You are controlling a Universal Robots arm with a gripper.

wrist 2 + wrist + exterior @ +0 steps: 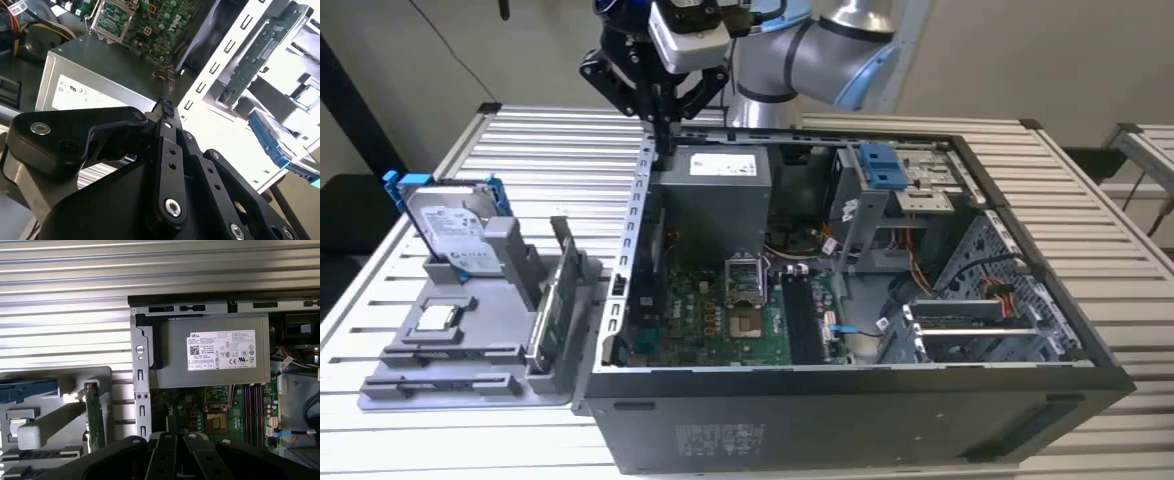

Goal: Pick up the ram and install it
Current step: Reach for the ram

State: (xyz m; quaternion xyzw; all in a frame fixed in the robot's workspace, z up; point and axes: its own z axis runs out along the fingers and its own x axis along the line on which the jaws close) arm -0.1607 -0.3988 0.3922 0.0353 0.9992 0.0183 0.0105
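Observation:
The ram (543, 325) is a long, thin stick standing on edge in the grey holder (460, 385), at the exterior view's left beside the open computer case (854, 425). It appears in both wrist views (252, 57) (93, 417). My gripper (662, 143) hangs high over the case's back left corner, above the edge of the grey power supply (720, 195), well away from the ram. Its black fingers (166, 131) meet at the tip with nothing between them. The motherboard's dark memory slots (798, 315) lie deeper in the case.
A silver hard drive in a blue frame (454, 235) stands at the holder's back. A small chip (438, 318) lies flat on the holder. Inside the case are a processor socket (744, 285), cables (921, 270) and a blue-tabbed drive cage (887, 170). A slatted metal table (520, 140) surrounds everything.

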